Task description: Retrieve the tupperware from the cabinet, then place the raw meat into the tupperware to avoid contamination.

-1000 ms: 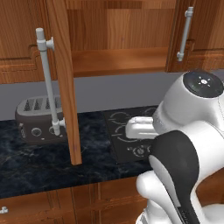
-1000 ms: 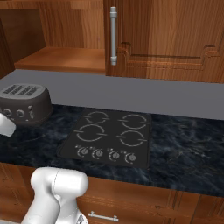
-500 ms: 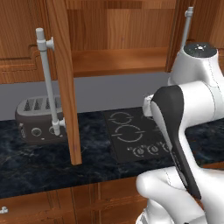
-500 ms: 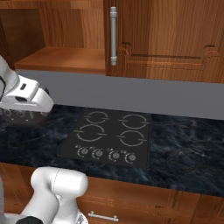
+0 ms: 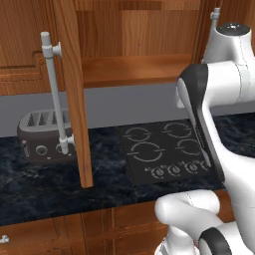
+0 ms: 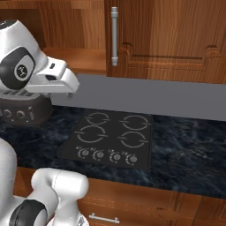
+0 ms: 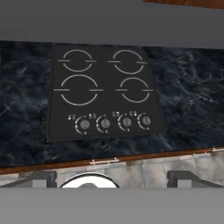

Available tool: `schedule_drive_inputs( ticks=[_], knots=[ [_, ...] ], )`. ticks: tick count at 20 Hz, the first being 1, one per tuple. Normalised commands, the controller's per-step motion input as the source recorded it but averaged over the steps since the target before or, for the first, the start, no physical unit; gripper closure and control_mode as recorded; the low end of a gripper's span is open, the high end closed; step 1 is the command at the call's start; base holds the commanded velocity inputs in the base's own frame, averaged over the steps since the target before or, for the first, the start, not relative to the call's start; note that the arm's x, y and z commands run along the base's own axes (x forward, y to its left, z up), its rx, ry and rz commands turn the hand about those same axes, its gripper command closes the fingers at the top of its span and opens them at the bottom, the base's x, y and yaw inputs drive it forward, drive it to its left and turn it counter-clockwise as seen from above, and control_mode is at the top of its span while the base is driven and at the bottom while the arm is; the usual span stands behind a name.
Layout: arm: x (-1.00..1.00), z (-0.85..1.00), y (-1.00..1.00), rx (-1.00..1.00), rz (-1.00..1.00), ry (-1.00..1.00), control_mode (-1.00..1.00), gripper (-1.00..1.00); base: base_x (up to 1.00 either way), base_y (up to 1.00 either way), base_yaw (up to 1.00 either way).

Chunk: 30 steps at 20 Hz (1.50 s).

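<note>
1. While the cabinet (image 5: 74,99) hangs above the counter's (image 5: 45,189) back edge with its door swung out over the counter, the left base view looks straight onto its lower shelf (image 5: 134,69). The stretch I can see is bare wood. Where the tupperware sits I cannot tell. The toaster (image 5: 42,137) stands at the counter's back left, partly behind the door's bar handle (image 5: 55,94). The arm (image 5: 219,99) is raised over the cooktop (image 5: 164,149).

2. From the right base view, the arm's hand is level with the shelf's front edge, in front of the toaster. The neighbouring door (image 6: 167,39) is closed.

3. In the hand view the gripper (image 7: 114,178) has its fingers spread wide with nothing between them. It looks down on the cooktop and the counter's front edge.

4. My guess is that the retrieval step is in hand: door open, tub not yet gripped. The next move calls for turning the hand up toward the shelf, finding the tub, and reaching in clear of the door edge.
</note>
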Motion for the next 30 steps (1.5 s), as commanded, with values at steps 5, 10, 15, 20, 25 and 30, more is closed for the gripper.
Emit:
schedule_drive_inputs(
  ticks=[5,10,15,20,25,30],
  knots=[
    [0.55,0.32,-0.49,-0.1,0.0,-0.15,-1.0,-1.0,0.0,0.0,0.0],
    [0.49,0.35,-0.42,0.0,0.0,-0.17,-1.0,-1.0,0.0,0.0,0.0],
    [0.35,0.37,-0.37,0.01,0.0,-0.24,-1.0,-1.0,0.0,0.0,0.0],
    [0.16,0.32,-0.19,0.02,0.0,-0.32,-1.0,-1.0,0.0,0.0,0.0],
    [0.1,0.23,-0.15,0.0,0.01,-0.31,-1.0,-1.0,0.0,0.0,0.0],
    [0.22,-0.08,-0.11,0.02,0.03,-0.05,-1.0,-1.0,0.0,0.0,0.0]
  ],
)
